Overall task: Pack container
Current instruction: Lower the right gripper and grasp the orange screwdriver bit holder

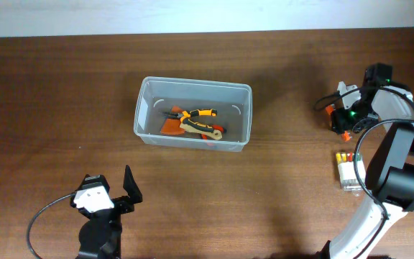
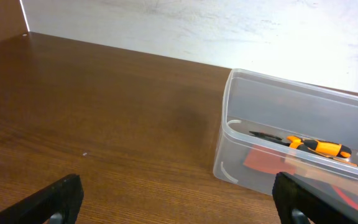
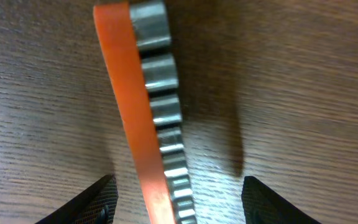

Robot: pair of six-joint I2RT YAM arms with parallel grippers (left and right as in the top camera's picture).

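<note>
The container (image 1: pixel 141 115), a clear bluish plastic tub, stands mid-table and holds orange-and-black handled pliers (image 1: pixel 200 113) and other orange tools. In the left wrist view it (image 2: pixel 235 124) sits ahead to the right. My left gripper (image 2: pixel 176 202) is open and empty, well above bare table near the front edge (image 1: pixel 110 196). My right gripper (image 3: pixel 176 202) is open, straddling an orange rail of steel sockets (image 3: pixel 145 112) that lies on the table at the far right (image 1: pixel 338 115). The fingers stand apart from the rail on both sides.
A small white box of coloured bits (image 1: pixel 348 171) lies at the right, in front of the right gripper. The right arm's elbow is beside it. The table's far edge meets a pale wall (image 2: pixel 229 25).
</note>
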